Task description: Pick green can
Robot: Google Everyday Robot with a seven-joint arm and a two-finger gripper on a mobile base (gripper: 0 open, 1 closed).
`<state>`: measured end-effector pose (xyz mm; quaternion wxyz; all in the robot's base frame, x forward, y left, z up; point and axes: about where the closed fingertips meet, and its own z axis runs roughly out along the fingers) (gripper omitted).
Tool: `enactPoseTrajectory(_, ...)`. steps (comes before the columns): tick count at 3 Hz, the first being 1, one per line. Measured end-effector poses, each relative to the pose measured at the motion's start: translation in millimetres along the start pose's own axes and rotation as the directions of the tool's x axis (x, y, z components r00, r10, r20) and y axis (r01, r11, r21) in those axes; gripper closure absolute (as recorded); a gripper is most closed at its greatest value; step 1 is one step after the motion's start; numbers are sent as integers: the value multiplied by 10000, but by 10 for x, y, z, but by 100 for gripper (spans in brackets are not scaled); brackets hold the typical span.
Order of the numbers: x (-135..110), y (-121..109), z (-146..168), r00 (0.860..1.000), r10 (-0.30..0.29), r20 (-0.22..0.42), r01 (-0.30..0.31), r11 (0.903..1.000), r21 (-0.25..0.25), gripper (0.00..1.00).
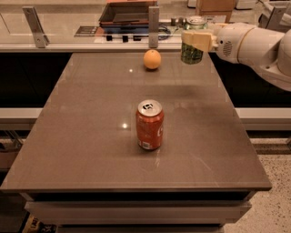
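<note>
The green can, green with pale markings and a silver top, hangs upright in the air above the table's far right part. My gripper is shut on the green can; its pale fingers wrap the can's upper half. The white arm reaches in from the right edge.
An orange-red soda can stands upright in the middle of the brown table. A round orange fruit lies near the table's far edge, left of the held can. A counter with a dark tray and metal posts runs behind the table.
</note>
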<state>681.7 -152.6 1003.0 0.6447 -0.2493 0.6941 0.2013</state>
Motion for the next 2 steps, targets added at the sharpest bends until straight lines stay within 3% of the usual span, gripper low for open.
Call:
enactPoseTrajectory(1, -321, -16, -33, 9990, -222, -384, 227, 9997, 128, 100)
enactPoseTrajectory(2, -321, -16, -32, 9990, -223, -383, 228, 9997, 127, 100)
